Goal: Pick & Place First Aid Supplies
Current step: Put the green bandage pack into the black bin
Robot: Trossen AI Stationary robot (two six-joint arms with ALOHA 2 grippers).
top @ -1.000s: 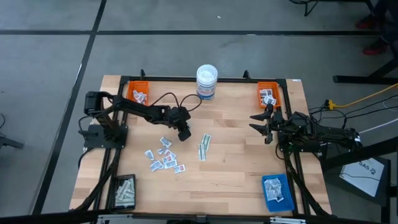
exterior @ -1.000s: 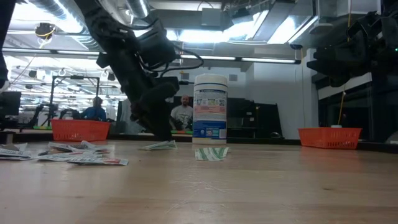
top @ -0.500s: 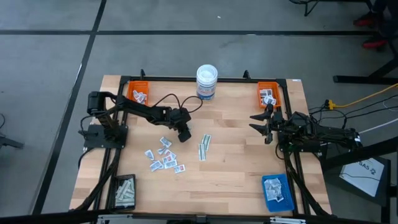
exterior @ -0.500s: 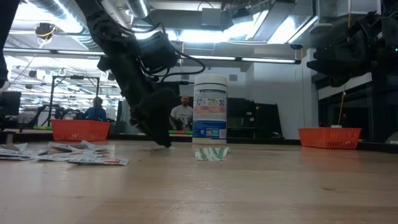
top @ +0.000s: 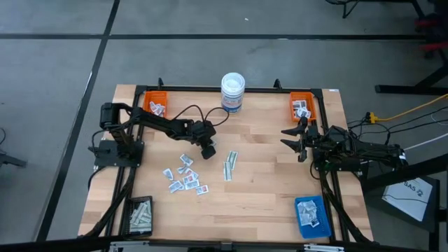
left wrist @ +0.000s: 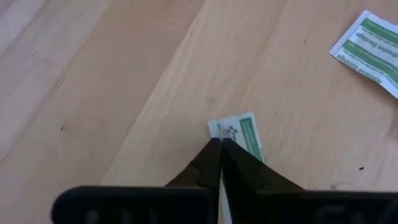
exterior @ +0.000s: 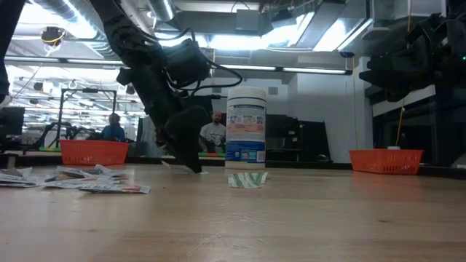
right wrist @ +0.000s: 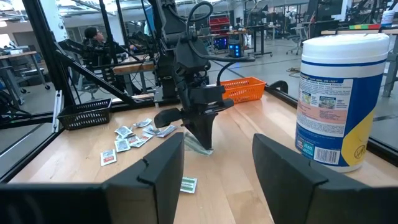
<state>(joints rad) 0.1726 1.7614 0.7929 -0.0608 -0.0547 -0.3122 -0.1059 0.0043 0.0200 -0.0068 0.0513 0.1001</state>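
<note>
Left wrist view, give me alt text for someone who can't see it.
The left gripper is shut on a green-printed strip, pinching its end just above the wooden table. A second green-and-white strip lies flat on the table farther off, at the picture's edge.

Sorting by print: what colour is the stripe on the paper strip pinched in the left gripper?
Green on white; the thin paper strip between the left gripper fingertips shows best in the left wrist view.
</note>
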